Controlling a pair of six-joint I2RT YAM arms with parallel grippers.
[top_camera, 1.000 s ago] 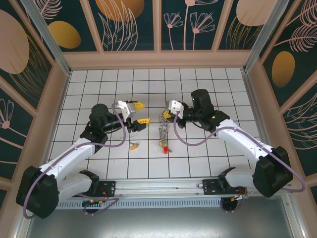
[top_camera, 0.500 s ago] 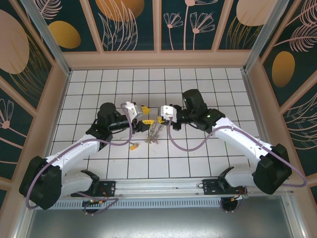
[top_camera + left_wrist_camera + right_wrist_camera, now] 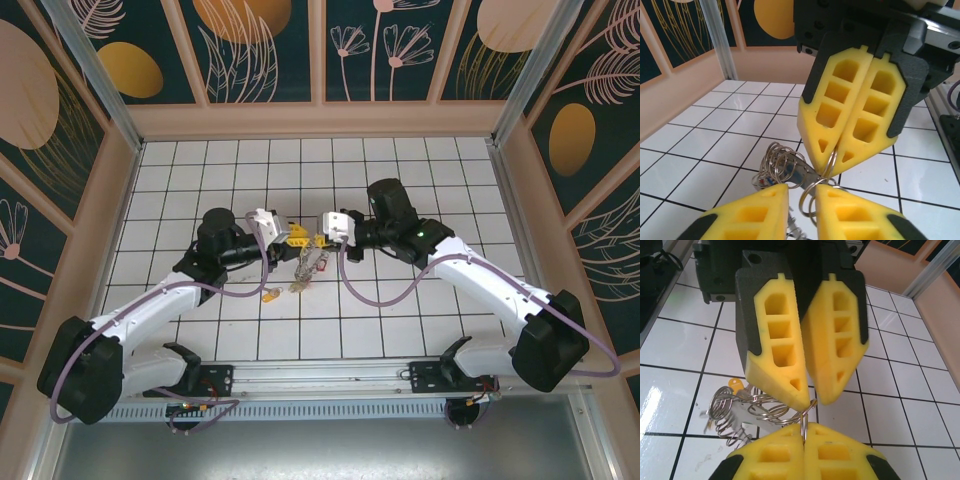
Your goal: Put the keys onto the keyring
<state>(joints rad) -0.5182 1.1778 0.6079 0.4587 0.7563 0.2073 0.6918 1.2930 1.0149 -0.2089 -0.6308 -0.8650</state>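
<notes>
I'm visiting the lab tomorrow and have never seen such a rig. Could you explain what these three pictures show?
These are two white robot arms, a left arm and a right arm, bolted at the near edge of a white tiled table. The wide picture comes from a fixed camera above and behind them. The two close-ups come from a camera on each wrist: each shows its own hand at the bottom and the other arm's hand facing it. The right hand is shut on a bunch of silver wire rings between the two hands. The left hand has its fingers close around one ring; whether it pinches it I cannot tell. A yellow-headed key lies on the tiles nearby.
</notes>
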